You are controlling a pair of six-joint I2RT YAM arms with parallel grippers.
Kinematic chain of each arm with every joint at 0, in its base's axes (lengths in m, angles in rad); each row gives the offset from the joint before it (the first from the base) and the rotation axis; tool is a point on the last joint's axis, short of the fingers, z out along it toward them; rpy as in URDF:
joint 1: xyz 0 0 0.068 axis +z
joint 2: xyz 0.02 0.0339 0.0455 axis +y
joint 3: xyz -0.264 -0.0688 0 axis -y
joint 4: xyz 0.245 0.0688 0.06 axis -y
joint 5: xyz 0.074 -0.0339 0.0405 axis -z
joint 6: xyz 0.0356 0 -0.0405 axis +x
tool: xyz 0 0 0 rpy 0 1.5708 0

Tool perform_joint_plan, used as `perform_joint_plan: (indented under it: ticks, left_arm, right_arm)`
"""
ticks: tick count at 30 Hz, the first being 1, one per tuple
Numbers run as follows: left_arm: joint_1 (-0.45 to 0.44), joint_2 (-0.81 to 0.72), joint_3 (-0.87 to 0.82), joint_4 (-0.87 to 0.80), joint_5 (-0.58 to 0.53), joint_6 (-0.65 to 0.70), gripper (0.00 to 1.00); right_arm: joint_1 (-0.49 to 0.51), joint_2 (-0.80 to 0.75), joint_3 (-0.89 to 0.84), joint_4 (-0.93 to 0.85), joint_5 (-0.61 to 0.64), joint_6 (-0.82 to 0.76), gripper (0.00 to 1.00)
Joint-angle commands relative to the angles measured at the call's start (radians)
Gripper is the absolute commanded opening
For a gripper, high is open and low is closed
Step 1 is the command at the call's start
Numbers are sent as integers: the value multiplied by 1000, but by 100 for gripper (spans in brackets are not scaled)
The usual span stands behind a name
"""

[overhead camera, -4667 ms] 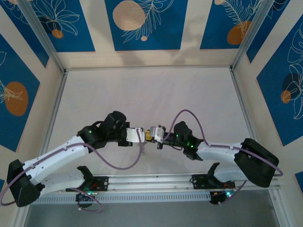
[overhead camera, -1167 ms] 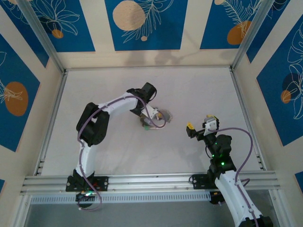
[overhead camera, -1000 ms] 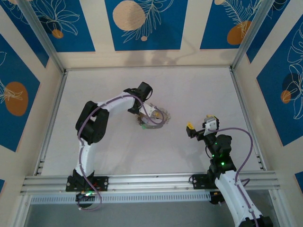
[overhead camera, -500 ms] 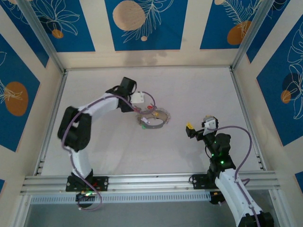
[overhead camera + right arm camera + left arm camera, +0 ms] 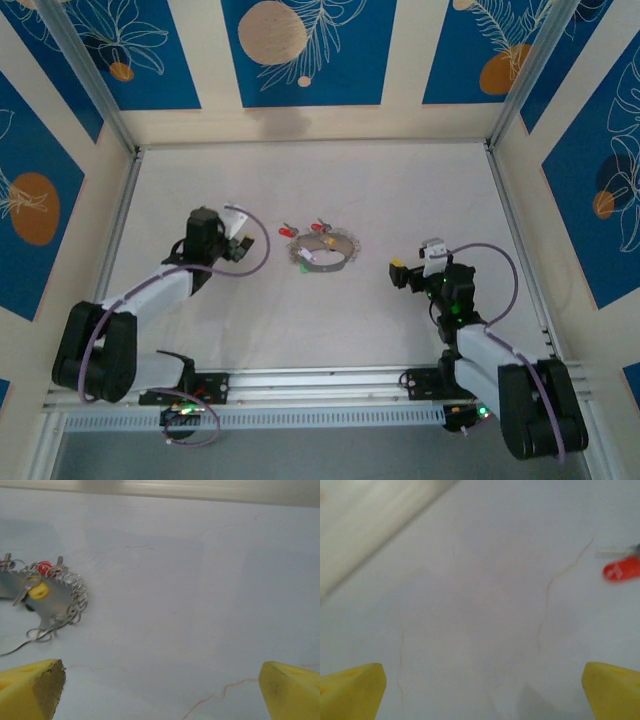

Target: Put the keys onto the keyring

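Left gripper (image 5: pixel 480 692): jaws wide, empty; red key (image 5: pixel 621 570) ahead-right.
Right gripper (image 5: pixel 160 690): jaws wide, empty; keyring (image 5: pixel 77 597) ahead-left.
Next: check each key sits threaded; regrasp squarely if not.

Pose: left arm (image 5: pixel 145 292) folded, elbow low at near left, forearm slanting up-right. left claw (image 5: pixel 238 243) points right, jaws spread wide, nothing between. Wrist view: yellow fingertips (image 5: pixel 355 690) at bottom corners, far apart.
Likewise right arm (image 5: pixel 485 348) folded close to base. right claw (image 5: pixel 415 262) aimed left and away, jaws spread wide, gripping nothing.
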Motion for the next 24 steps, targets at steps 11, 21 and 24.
perform_joint_plan:
  ticks: [11, 21, 24]
  left_arm:
    - [137, 29, -216, 436, 79, -311, 100]
    - [201, 261, -179, 627, 155, -361, 100]
    - [199, 253, -173, 600, 150, -361, 100]
  right_arm:
    - [-43, 520, 146, 477, -6, 20, 99]
    - [-38, 531, 215, 378, -4, 11, 99]
    - [-38, 527, 224, 355, 5, 15, 99]
